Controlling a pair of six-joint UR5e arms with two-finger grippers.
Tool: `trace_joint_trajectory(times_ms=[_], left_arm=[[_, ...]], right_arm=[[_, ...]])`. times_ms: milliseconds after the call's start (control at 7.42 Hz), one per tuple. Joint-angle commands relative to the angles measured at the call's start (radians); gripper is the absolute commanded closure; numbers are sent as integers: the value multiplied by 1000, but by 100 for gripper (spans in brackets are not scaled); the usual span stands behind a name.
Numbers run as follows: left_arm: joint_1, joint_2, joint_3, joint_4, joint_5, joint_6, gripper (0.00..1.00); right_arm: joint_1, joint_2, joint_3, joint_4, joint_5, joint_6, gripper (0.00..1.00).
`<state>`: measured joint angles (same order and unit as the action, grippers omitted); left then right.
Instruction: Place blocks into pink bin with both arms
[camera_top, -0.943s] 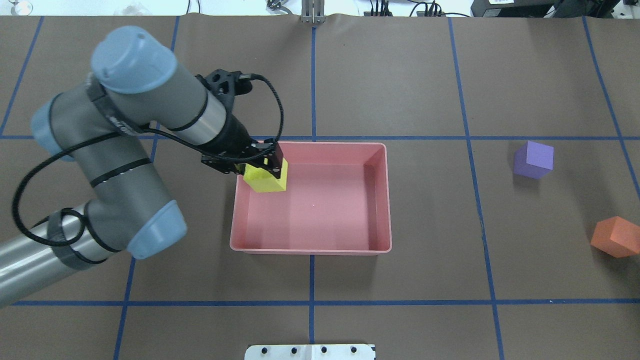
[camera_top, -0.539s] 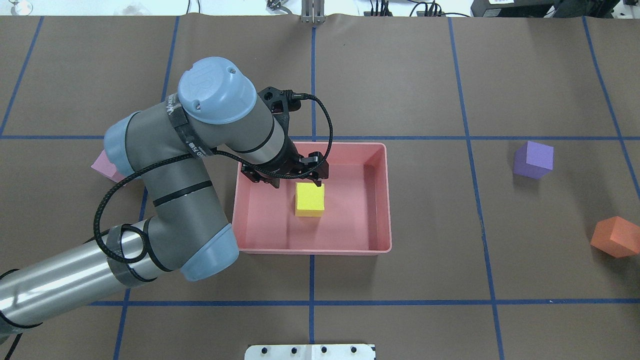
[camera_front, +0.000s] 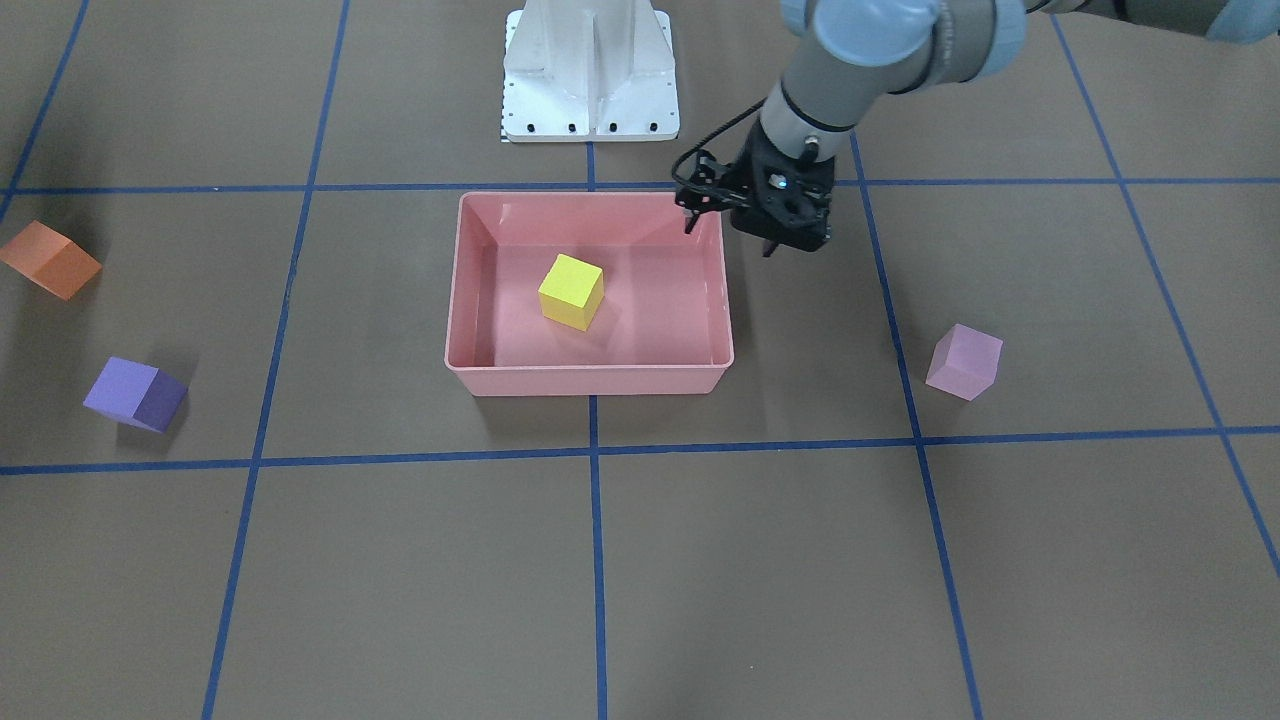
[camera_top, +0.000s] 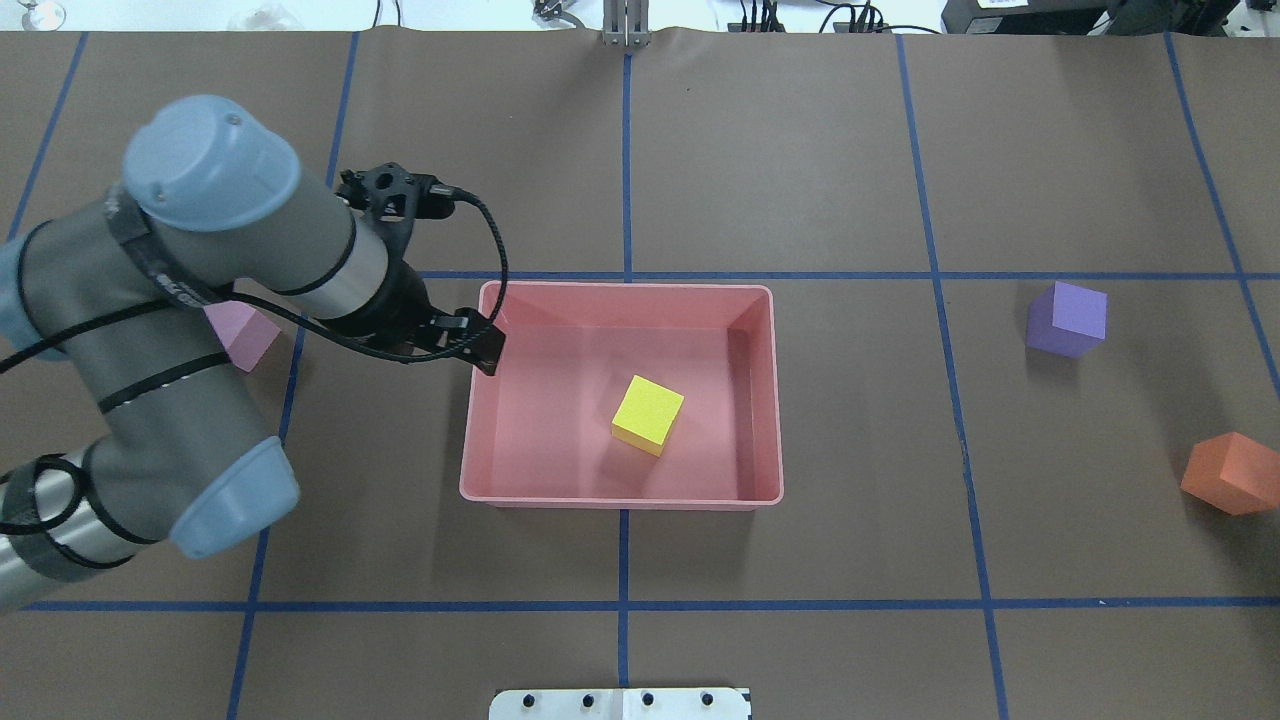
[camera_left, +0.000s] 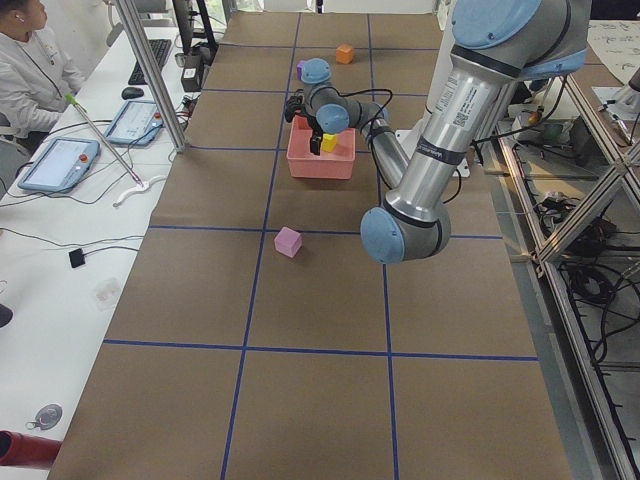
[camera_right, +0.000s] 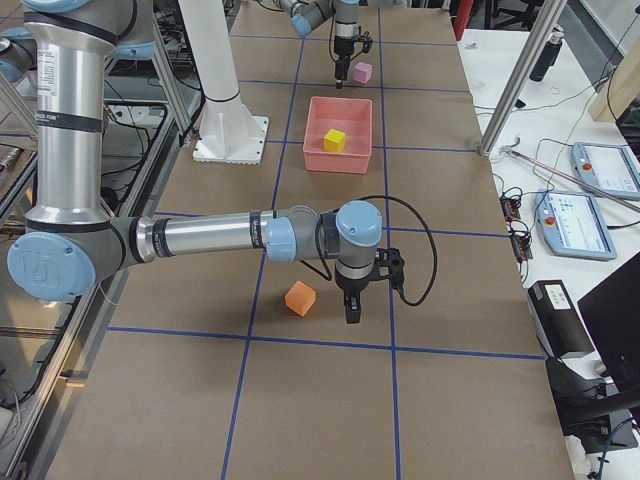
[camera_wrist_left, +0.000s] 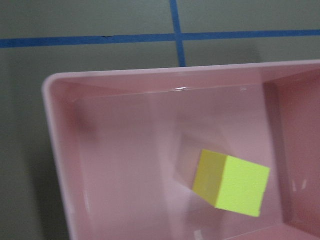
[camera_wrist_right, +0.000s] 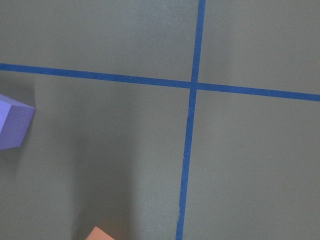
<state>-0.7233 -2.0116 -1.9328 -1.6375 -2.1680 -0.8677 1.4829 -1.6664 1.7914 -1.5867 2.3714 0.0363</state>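
Orange block (camera_top: 1235, 472) sits nearest the robot, at the right edge of the table (camera_top: 800, 650). Right claw (camera_right: 350, 310) hangs just beside it, seen only from the side cam, so can't tell if its fingers are apart or together.

Yellow block (camera_top: 648, 415) now lies loose mid-floor in the pink bin (camera_top: 620, 500), twisted off square to the walls. Under a second ago the left claw (camera_top: 485, 345) was clamped on it over the bin's left wall, then dropped it. That claw has since backed out to the bin's far-left corner, fingers apart, empty.

Pale pink block (camera_top: 240, 335) is toward the left edge, half hidden by the left arm. Purple block (camera_top: 1068, 318) is toward the right edge, beyond orange.

1 of 4 in. My read: left takes pink next, right takes orange.
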Motion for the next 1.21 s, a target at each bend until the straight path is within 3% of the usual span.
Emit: trace_joint_trajectory(times_ms=[0,269,539,674,808,1078], left_arm=[[-195,195,-28,1,-140,376,0],[-347,299,-8,5,-185,644,0],[-370,300,32,4,-185,700,0],[-370,301,32,2,-185,700,0],[-370,300,32,2,-185,700,0],[-370,301,29,1,-185,699,0]], right_arm=[[-57,-9,5,75,39,163,0],[-168,-117,5,402,16,497,0],[-275,-229,6,685,-38,818,0],[-336,-287,6,805,-111,953,0],[-387,-353,6,905,-195,1047,0],[-456,-381,5,968,-291,1204,0]])
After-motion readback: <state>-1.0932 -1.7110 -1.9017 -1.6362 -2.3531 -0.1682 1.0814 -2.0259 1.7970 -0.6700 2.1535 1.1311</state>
